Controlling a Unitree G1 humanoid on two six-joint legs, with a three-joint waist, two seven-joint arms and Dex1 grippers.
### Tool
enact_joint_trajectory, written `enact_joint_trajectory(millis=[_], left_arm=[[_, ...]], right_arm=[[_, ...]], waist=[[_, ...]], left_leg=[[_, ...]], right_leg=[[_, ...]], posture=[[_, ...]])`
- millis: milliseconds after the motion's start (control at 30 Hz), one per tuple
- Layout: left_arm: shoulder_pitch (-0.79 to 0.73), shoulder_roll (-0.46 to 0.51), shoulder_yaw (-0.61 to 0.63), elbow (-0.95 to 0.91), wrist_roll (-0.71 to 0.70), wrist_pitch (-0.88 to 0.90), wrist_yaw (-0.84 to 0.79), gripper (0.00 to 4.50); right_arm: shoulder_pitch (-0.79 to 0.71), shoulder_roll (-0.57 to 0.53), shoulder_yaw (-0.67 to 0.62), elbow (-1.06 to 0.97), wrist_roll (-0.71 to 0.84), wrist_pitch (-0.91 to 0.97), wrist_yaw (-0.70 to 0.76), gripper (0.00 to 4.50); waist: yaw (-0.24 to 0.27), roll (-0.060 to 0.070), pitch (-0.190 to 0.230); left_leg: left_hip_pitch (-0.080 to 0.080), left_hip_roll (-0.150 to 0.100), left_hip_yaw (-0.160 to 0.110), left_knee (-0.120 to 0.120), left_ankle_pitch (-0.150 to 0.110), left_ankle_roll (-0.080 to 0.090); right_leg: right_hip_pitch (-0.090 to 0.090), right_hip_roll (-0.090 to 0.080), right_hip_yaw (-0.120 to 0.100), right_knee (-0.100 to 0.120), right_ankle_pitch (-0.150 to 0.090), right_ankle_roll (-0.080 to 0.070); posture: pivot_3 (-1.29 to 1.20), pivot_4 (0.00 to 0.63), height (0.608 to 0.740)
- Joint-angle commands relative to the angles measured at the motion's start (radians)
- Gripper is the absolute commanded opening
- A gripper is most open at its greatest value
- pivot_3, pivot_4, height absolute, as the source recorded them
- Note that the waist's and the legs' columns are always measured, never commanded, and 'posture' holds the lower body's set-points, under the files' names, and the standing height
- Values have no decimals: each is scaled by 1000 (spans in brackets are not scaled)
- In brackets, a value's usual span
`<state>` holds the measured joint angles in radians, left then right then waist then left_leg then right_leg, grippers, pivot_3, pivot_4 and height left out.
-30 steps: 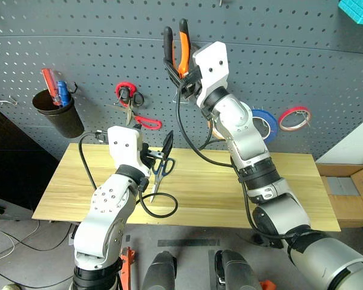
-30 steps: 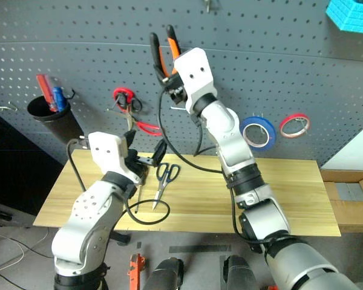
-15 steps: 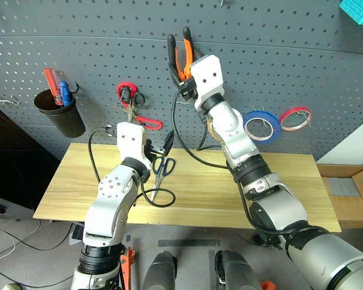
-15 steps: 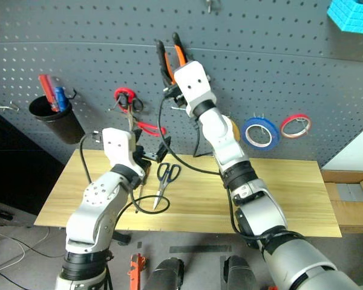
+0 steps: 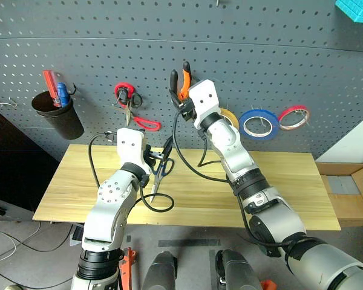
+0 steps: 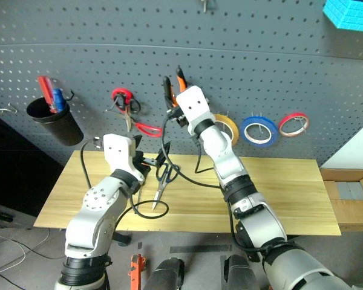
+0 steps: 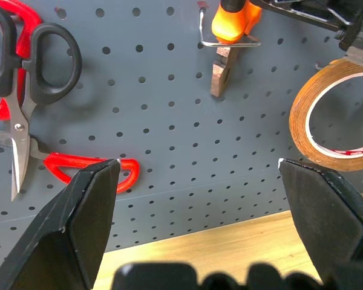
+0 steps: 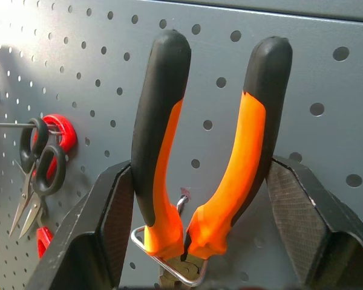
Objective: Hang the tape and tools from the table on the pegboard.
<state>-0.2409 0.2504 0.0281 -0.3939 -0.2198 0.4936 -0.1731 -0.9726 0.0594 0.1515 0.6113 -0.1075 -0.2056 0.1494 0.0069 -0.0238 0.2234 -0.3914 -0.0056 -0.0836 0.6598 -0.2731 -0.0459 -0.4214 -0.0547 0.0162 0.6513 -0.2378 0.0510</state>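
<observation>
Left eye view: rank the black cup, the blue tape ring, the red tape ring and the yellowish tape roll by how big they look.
1. black cup, clearly largest.
2. blue tape ring.
3. red tape ring, a little smaller than the blue.
The yellowish tape roll is half hidden behind the right arm, so it cannot be ranked; all hang on the pegboard.

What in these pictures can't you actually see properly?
- Scissors on the table: partly covered by the left hand and a cable in the eye views.
- Pliers: their nose is cut off at the right wrist view's edge.
- Contents of the black cup: too small to identify.
</observation>
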Motion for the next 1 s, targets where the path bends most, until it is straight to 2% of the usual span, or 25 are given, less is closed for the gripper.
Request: enact_joint_trajectory(millis=[33,200,233,367,567,667,833,1000], left_arm=[[4,10,12,-50,4,-9,-9,4500],[9,8,7,-48,13,-5,-8,4500],[13,9,5,-46,18,-3,-6,4500],[45,11,0,-24,61,-2,20,4500],[129,-15,-35,28,171,29,113,4500],[159,-34,-23,69,182,52,132,4500],[154,-36,-27,241,207,41,129,4500],[88,-57,-5,455,219,55,164,4500]], right_arm=[[-33,12,17,4,-13,25,13,2906],[-29,-3,-1,-22,11,57,44,4357],[-15,-17,-8,-54,19,70,58,4472],[80,-107,16,-236,37,91,186,4472],[325,-271,53,-635,103,196,389,4472],[435,-344,83,-781,134,204,481,4472],[616,-467,170,-851,126,67,616,4472],[686,-481,240,-805,115,-56,675,4472]], waist=[[-3,0,0],[-8,1,2],[-8,1,2],[-5,2,4],[-12,8,14],[-26,9,22],[-46,6,41],[-61,3,68]], left_leg=[[0,0,0,0,0,0],[0,0,0,0,0,0],[0,0,0,0,0,0],[-2,0,-1,0,0,0],[-3,0,-1,0,-1,2],[-3,1,-1,1,-1,2],[-1,1,-1,1,-2,3],[-1,0,0,2,-2,3]], right_leg=[[0,0,0,0,0,0],[0,0,0,0,0,0],[0,0,0,0,0,0],[0,0,-1,-2,0,0],[0,0,-1,-3,0,0],[0,0,-1,-2,0,0],[2,0,-1,-2,-1,1],[1,0,-1,-1,-1,1]], posture=[[132,232,740],[122,234,740],[118,236,740],[82,246,740],[14,270,740],[-18,289,740],[-56,320,740],[-54,345,740]])
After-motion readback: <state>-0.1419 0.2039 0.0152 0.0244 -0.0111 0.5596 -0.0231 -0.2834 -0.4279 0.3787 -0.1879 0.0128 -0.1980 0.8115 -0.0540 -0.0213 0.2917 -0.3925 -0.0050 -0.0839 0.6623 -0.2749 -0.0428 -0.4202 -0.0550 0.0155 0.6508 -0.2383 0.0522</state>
